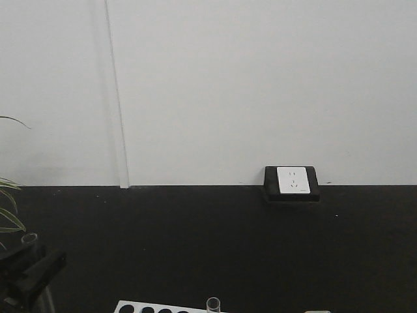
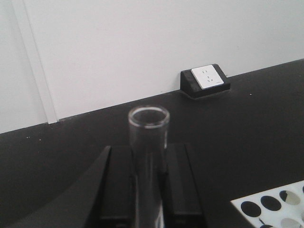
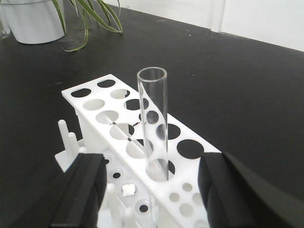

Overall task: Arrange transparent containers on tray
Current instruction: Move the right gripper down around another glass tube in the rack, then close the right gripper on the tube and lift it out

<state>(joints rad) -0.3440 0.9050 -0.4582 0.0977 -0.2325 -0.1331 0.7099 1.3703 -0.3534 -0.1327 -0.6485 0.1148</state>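
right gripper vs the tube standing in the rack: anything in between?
Nothing visible. The test tube stands upright in a hole of the white rack. The right gripper has its jaws open, one on either side of the tube, with only empty gap between.

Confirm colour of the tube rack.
White rack, with round holes that read black. The right wrist view shows it best.

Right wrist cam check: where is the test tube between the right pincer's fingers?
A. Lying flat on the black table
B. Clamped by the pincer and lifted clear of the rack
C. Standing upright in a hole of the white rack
C. The test tube stands upright with its lower end in a hole of the white rack. The right pincer is open, with its fingers well apart on either side.
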